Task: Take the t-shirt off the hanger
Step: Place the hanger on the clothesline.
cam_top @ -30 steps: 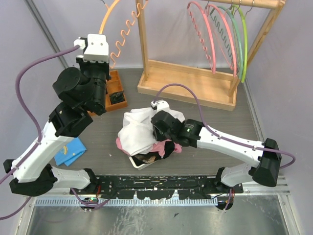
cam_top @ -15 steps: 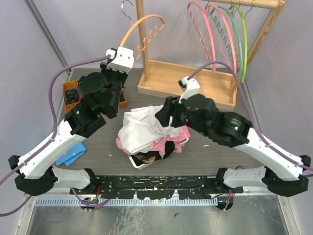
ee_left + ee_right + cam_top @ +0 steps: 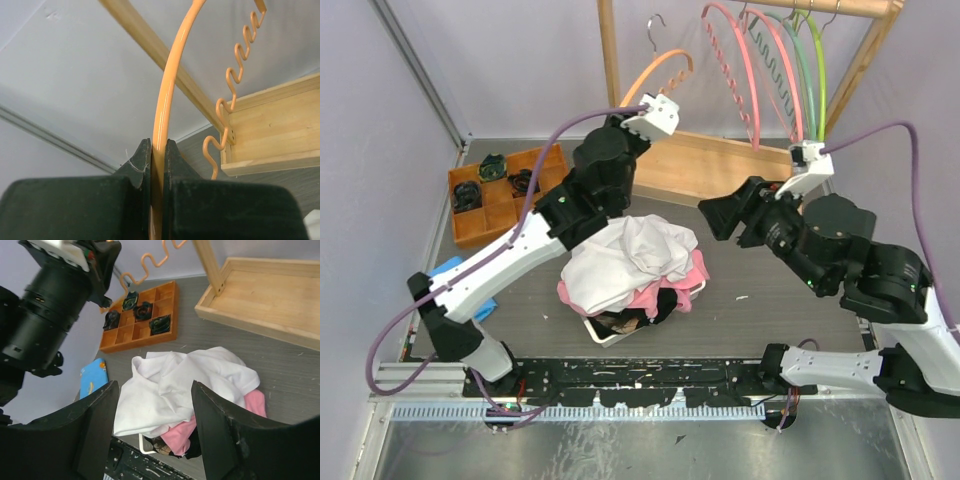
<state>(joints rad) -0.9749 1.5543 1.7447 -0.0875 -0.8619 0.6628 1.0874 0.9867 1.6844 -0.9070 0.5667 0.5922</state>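
The white t-shirt (image 3: pixel 625 255) lies crumpled on top of a clothes pile at the table's middle, off the hanger; it also shows in the right wrist view (image 3: pixel 185 380). My left gripper (image 3: pixel 655 112) is shut on the bare orange hanger (image 3: pixel 660 72) and holds it high beside the wooden rack's left post. In the left wrist view (image 3: pixel 157 150) its jaws pinch the hanger's arc (image 3: pixel 170 75). My right gripper (image 3: pixel 720 215) is open and empty, raised to the right of the pile; in the right wrist view (image 3: pixel 155 390) it hangs above the shirt.
A wooden rack (image 3: pixel 720 165) at the back holds pink and green hangers (image 3: pixel 770 70). An orange compartment tray (image 3: pixel 500 195) sits back left, a blue cloth (image 3: pixel 455 285) at the left. A pink garment (image 3: pixel 670 285) and a white basket (image 3: pixel 605 332) lie under the shirt.
My left arm has swung the orange hanger from the back left to the right, up to the rack. My right gripper has lifted off the clothes pile and drawn back to the right.
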